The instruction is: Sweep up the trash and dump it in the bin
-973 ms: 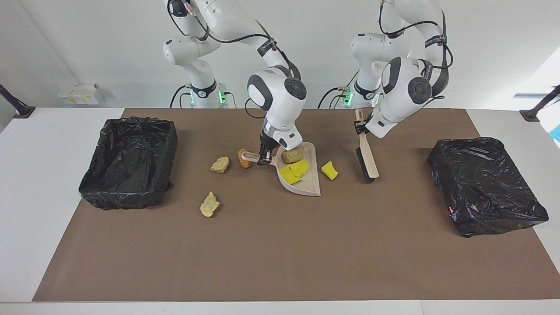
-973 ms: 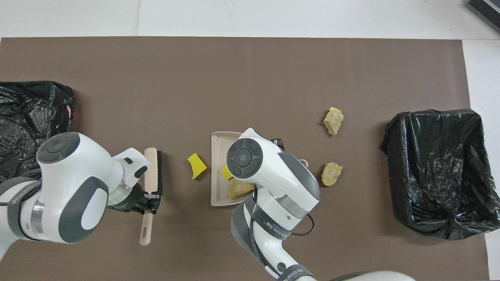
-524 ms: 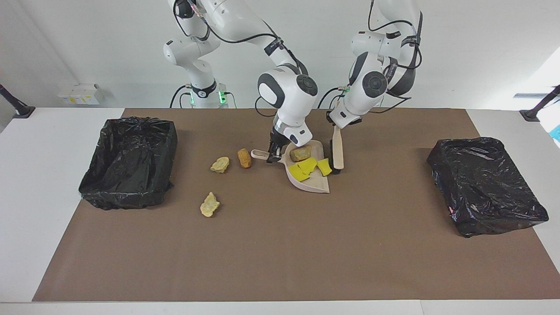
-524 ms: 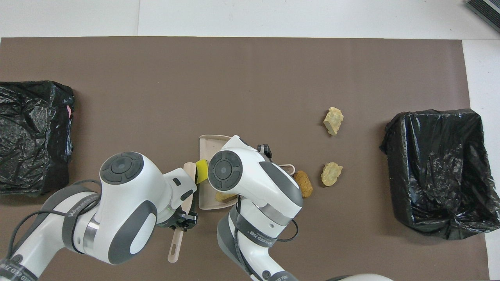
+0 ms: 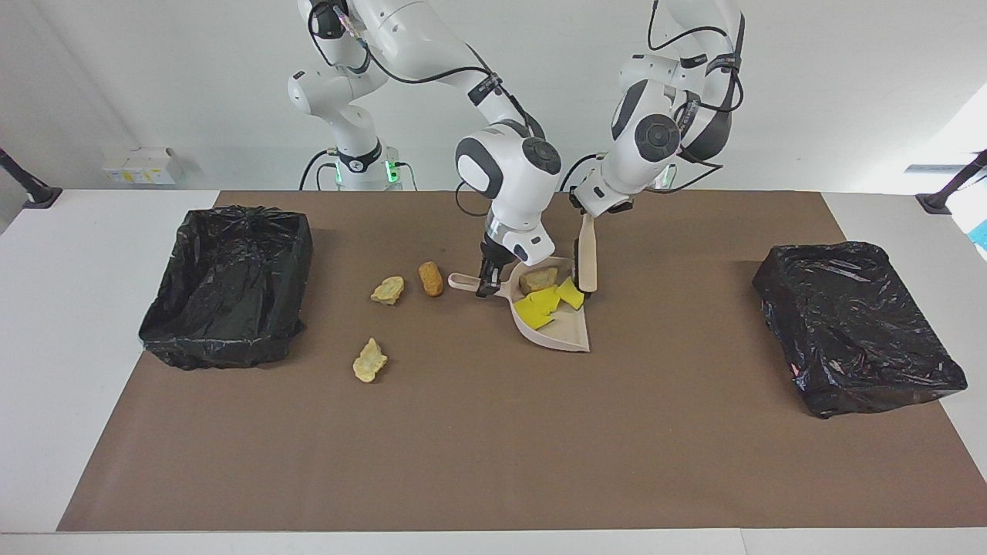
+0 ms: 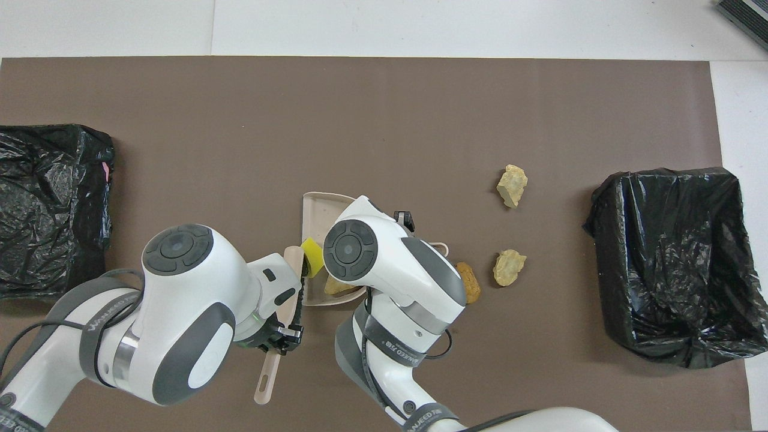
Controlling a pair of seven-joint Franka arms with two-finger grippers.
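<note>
Seven trash lumps are showing in the facing view: four are sitting in the dustpan (image 5: 557, 324) at frame centre, namely one tan lump (image 5: 537, 279) and three yellow pieces (image 5: 549, 301). Three are lying on the brown mat left of it: an orange-brown lump (image 5: 430, 278) and two pale tan lumps (image 5: 387, 290) (image 5: 369, 361).

Two black-lined bins (image 5: 227, 285) (image 5: 856, 324) are standing at the frame's left and right edges.

The dustpan's handle is pointing left and its mouth lower right. The right pincer (image 5: 486, 282) is clenching that handle. The left pincer (image 5: 584, 210) is grasping the brush (image 5: 587, 262), which is standing nearly vertical in frame, head down at the pan's right edge.
</note>
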